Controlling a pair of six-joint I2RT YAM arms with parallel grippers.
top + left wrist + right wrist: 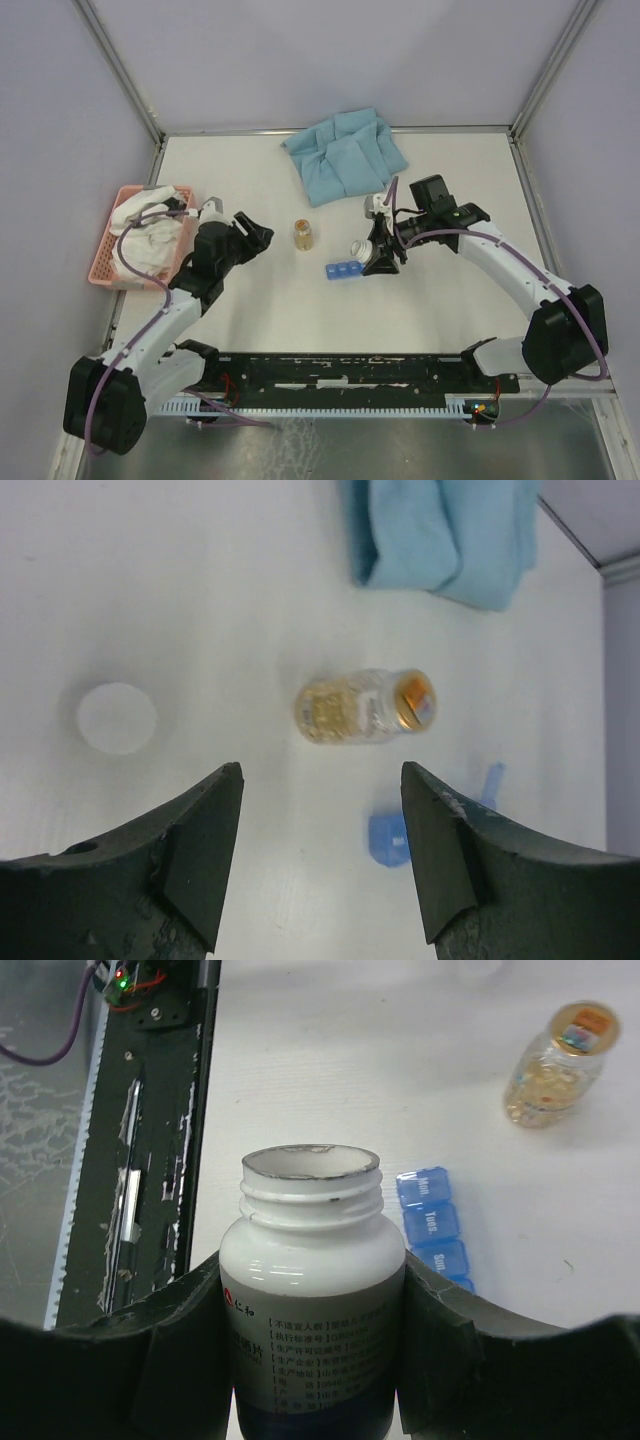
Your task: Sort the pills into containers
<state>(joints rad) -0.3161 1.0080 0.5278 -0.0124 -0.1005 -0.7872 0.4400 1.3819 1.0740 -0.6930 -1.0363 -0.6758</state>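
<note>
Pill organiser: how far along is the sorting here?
Done: the white bottle is uncapped; a white cap lies on the table. In hand: the right gripper holds that bottle beside the pill organiser; the left gripper is open, empty, facing the clear pill bottle. Left: the organiser looks closed, no pills visibly sorted.

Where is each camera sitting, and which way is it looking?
Top: high behind the arms, looking down at the table; left arm and right arm both show.
Left wrist: on the left arm, looking down past its open fingers at a clear pill bottle.
Right wrist: on the right arm, facing leftward; its fingers clamp a white bottle.
Shared: all three see the pill bottle and blue pill organiser.
</note>
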